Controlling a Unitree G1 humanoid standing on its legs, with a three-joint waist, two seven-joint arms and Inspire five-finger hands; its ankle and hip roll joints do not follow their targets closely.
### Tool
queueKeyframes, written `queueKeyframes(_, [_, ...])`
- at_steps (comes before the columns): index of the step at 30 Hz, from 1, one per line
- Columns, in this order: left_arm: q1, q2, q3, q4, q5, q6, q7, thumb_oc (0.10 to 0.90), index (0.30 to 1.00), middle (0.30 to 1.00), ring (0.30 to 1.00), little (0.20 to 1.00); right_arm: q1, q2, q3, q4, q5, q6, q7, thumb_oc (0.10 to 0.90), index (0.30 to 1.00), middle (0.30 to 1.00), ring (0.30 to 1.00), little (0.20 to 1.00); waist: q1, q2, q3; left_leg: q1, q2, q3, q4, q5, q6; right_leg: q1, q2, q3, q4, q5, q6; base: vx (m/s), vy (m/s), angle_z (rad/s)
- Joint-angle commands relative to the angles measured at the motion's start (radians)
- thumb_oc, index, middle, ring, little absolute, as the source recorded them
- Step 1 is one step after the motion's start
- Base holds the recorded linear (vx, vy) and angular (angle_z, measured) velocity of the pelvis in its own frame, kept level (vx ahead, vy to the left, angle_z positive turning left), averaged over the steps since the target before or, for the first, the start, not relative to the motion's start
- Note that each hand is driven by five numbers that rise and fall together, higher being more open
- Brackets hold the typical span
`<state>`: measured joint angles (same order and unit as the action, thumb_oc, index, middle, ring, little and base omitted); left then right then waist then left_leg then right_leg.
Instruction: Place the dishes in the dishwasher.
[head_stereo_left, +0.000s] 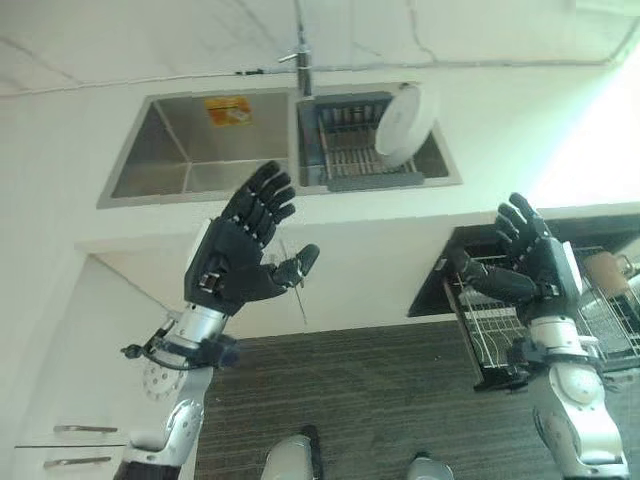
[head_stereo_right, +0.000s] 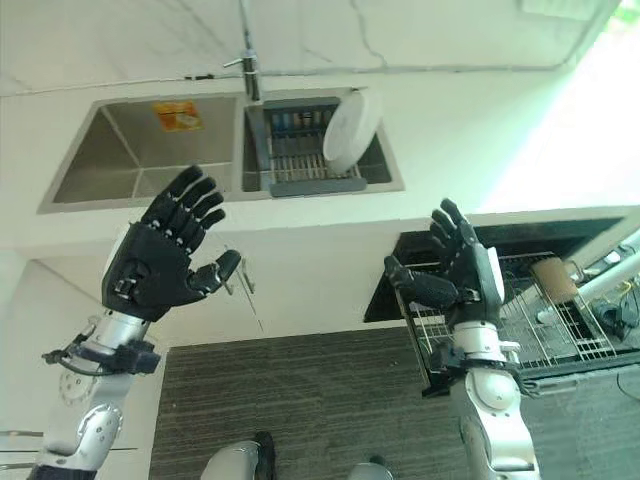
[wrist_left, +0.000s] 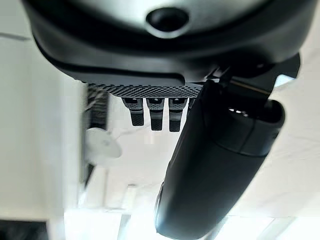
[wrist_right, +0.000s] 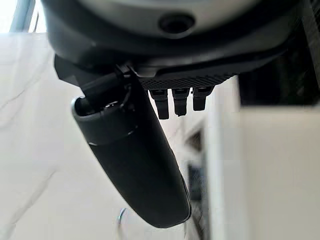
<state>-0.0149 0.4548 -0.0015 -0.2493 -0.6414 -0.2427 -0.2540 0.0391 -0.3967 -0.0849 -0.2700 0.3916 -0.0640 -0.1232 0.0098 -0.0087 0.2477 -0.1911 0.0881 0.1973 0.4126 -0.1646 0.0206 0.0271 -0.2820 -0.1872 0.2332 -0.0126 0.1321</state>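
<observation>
A white plate (head_stereo_left: 405, 123) leans upright in the grey dish rack (head_stereo_left: 352, 150) inside the right basin of the steel sink (head_stereo_left: 170, 150); the same plate (wrist_left: 101, 146) shows in the left wrist view. The open dishwasher (head_stereo_left: 560, 310) sits below the counter at the right, its wire rack (head_stereo_right: 520, 320) pulled out. My left hand (head_stereo_left: 240, 255) is raised in front of the counter edge below the sink, fingers spread, holding nothing. My right hand (head_stereo_left: 530, 262) hovers over the dishwasher rack, fingers straight and empty. Both hands are well apart from the plate.
A tap (head_stereo_left: 303, 65) stands behind the sink. A brown cup (head_stereo_left: 605, 270) lies in the dishwasher rack at the right. White cabinet fronts with a handle (head_stereo_left: 90, 429) are at the lower left. Dark flooring (head_stereo_left: 350, 400) lies below the counter.
</observation>
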Motion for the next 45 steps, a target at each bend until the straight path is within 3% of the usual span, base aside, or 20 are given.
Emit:
queueKeyframes(1, [-0.028,0.018,0.018,-0.129,0.064,-0.103,-0.042,0.800,0.900,0.900,0.900,0.900,-0.041,-0.040,-0.049,-0.066,-0.027,-0.121,-0.016,0.800,0.900,0.900,0.900,0.900,-0.006,0.015,-0.091,0.036,-0.005,-0.075,-0.113,-0.012,-0.017,0.054,0.127,-0.059,0.067,-0.090,0.014,0.22,0.246,0.23])
queueKeyframes(2, [-0.035,0.025,0.014,-0.133,0.079,-0.099,-0.054,0.800,0.900,0.900,0.900,0.900,-0.036,-0.032,-0.049,-0.070,-0.027,-0.125,-0.014,0.800,0.900,0.900,0.900,0.900,-0.010,0.020,-0.092,0.045,-0.018,-0.086,-0.113,-0.021,-0.004,0.063,0.136,-0.057,0.071,-0.039,0.017,0.25,0.278,0.17])
queueKeyframes(4, [-0.039,0.031,0.005,-0.143,0.051,-0.065,-0.110,0.800,0.900,0.900,0.900,0.900,-0.020,-0.021,-0.053,-0.079,-0.012,-0.134,-0.010,0.800,0.900,0.900,0.900,0.900,-0.024,0.022,-0.088,0.060,-0.045,-0.111,-0.113,-0.030,0.014,0.010,0.162,-0.022,0.208,-0.001,0.025,0.19,0.228,0.15])
queueKeyframes(6, [-0.034,0.021,-0.006,-0.156,0.041,-0.049,-0.150,0.800,0.900,0.900,0.900,0.900,-0.013,-0.010,-0.051,-0.088,0.004,-0.139,-0.005,0.800,0.900,0.900,0.900,0.900,-0.040,0.025,-0.082,0.068,-0.051,-0.124,-0.113,-0.034,0.016,-0.076,0.181,0.008,0.263,0.017,0.014,0.12,0.122,0.13])
queueKeyframes(8, [-0.054,0.039,-0.020,-0.167,0.059,-0.048,-0.139,0.800,0.900,0.900,0.900,0.900,-0.010,-0.014,-0.058,-0.085,0.016,-0.145,0.030,0.800,0.900,0.900,0.900,0.900,-0.058,0.026,-0.077,0.077,-0.045,-0.135,-0.113,-0.036,0.007,-0.092,0.193,0.010,0.135,-0.016,-0.007,0.17,-0.032,0.16])
queueKeyframes(9, [-0.067,0.052,-0.028,-0.164,0.067,-0.057,-0.122,0.800,0.900,0.900,0.900,0.900,-0.002,-0.031,-0.064,-0.086,0.024,-0.157,0.046,0.800,0.900,0.900,0.900,0.900,-0.072,0.016,-0.068,0.087,-0.045,-0.140,-0.113,-0.044,0.003,-0.103,0.184,0.037,0.067,-0.043,-0.012,0.15,-0.157,-0.01])
queueKeyframes(11, [-0.083,0.064,-0.037,-0.160,0.074,-0.056,-0.109,0.800,0.900,0.900,0.900,0.900,0.007,-0.049,-0.076,-0.083,0.059,-0.184,0.075,0.800,0.900,0.900,0.900,0.900,-0.089,-0.006,-0.064,0.094,-0.057,-0.144,-0.113,-0.059,0.001,-0.165,0.157,0.122,0.067,-0.077,-0.005,0.12,-0.191,0.01])
queueKeyframes(15, [-0.105,0.060,-0.064,-0.152,0.111,-0.029,-0.080,0.800,0.900,0.900,0.900,0.900,-0.028,-0.038,-0.067,-0.081,0.088,-0.217,0.026,0.800,0.900,0.900,0.900,0.900,-0.098,-0.018,-0.068,0.115,-0.055,-0.161,-0.113,-0.096,-0.007,-0.234,0.101,0.200,0.067,-0.005,0.023,0.16,-0.349,0.32])
queueKeyframes(17, [-0.095,0.063,-0.051,-0.156,0.117,-0.022,-0.071,0.800,0.900,0.900,0.900,0.900,-0.050,-0.018,-0.058,-0.076,0.140,-0.198,0.012,0.800,0.900,0.900,0.900,0.900,-0.075,-0.019,-0.072,0.129,-0.028,-0.142,-0.113,-0.108,-0.017,-0.234,0.056,0.134,0.067,-0.006,0.033,0.13,-0.398,0.36])
queueKeyframes(19, [-0.095,0.069,-0.045,-0.157,0.115,-0.032,-0.061,0.800,0.900,0.900,0.900,0.900,-0.069,-0.010,-0.052,-0.060,0.140,-0.230,0.006,0.800,0.900,0.900,0.900,0.900,-0.060,-0.019,-0.075,0.128,0.001,-0.128,-0.113,-0.102,-0.030,-0.215,0.045,0.093,0.067,-0.042,0.037,0.09,-0.394,0.02])
queueKeyframes(22, [-0.091,0.063,-0.045,-0.164,0.083,-0.026,-0.029,0.800,0.900,0.900,0.900,0.900,-0.110,-0.029,-0.035,-0.065,0.165,-0.180,0.002,0.800,0.900,0.900,0.900,0.900,-0.049,-0.018,-0.090,0.137,0.080,-0.095,-0.113,-0.069,-0.073,-0.200,0.057,0.049,0.067,-0.089,0.026,0.14,-0.547,0.07])
queueKeyframes(23, [-0.075,0.037,-0.035,-0.170,0.027,-0.016,-0.034,0.800,0.900,0.900,0.900,0.900,-0.125,-0.034,-0.025,-0.059,0.134,-0.154,0.031,0.800,0.900,0.900,0.900,0.900,-0.049,-0.014,-0.099,0.148,0.125,-0.070,-0.113,-0.046,-0.098,-0.184,0.087,0.043,0.067,-0.106,-0.003,0.15,-0.474,0.05])
queueKeyframes(24, [-0.070,0.031,-0.033,-0.170,0.009,-0.013,-0.038,0.800,0.900,0.900,0.900,0.900,-0.126,-0.038,-0.024,-0.058,0.129,-0.154,0.035,0.800,0.900,0.900,0.900,0.900,-0.049,-0.013,-0.100,0.150,0.129,-0.065,-0.113,-0.042,-0.102,-0.182,0.094,0.045,0.067,-0.109,-0.008,0.20,-0.575,-0.01])
queueKeyframes(26, [-0.026,0.011,-0.026,-0.165,-0.007,-0.036,-0.061,0.800,0.900,0.900,0.900,0.900,-0.104,-0.077,-0.047,-0.068,0.166,-0.144,0.075,0.800,0.900,0.900,0.900,0.900,-0.053,-0.014,-0.093,0.170,0.139,-0.021,-0.113,0.104,-0.125,-0.159,0.136,0.051,0.067,-0.133,-0.051,0.13,-0.410,-0.06])
queueKeyframes(29, [-0.013,-0.003,-0.032,-0.161,-0.012,-0.070,-0.073,0.800,0.900,0.900,0.900,0.900,-0.108,-0.092,-0.060,-0.064,0.179,-0.144,0.090,0.800,0.900,0.900,0.900,0.900,-0.056,-0.007,-0.080,0.135,0.097,0.013,-0.113,0.046,-0.106,-0.144,0.131,0.022,0.067,-0.139,-0.045,0.00,-0.072,0.04])
queueKeyframes(31, [-0.019,-0.006,-0.038,-0.155,-0.017,-0.074,-0.067,0.800,0.900,0.900,0.900,0.900,-0.112,-0.086,-0.064,-0.057,0.181,-0.148,0.095,0.800,0.900,0.900,0.900,0.900,-0.072,-0.001,-0.084,0.128,0.125,0.064,-0.113,0.022,-0.101,-0.141,0.123,-0.007,0.067,-0.141,-0.042,-0.02,0.029,0.43])
queueKeyframes(34, [-0.043,-0.003,-0.053,-0.128,-0.001,-0.109,-0.034,0.800,0.900,0.900,0.900,0.900,-0.131,-0.096,-0.076,-0.033,0.235,-0.133,0.096,0.800,0.900,0.900,0.900,0.900,-0.077,0.007,-0.110,0.132,0.109,0.010,-0.113,-0.018,-0.102,-0.131,0.125,-0.010,0.067,-0.149,-0.042,-0.01,0.106,0.30])
queueKeyframes(45, [-0.094,-0.007,-0.071,-0.097,-0.001,-0.093,-0.005,0.800,0.900,0.900,0.900,0.900,-0.205,-0.058,-0.037,0.002,0.246,-0.110,0.023,0.800,0.900,0.900,0.900,0.900,-0.047,0.005,-0.141,0.146,0.086,-0.014,-0.113,-0.062,-0.088,-0.108,0.086,-0.048,0.067,-0.151,-0.021,0.01,0.103,0.07])
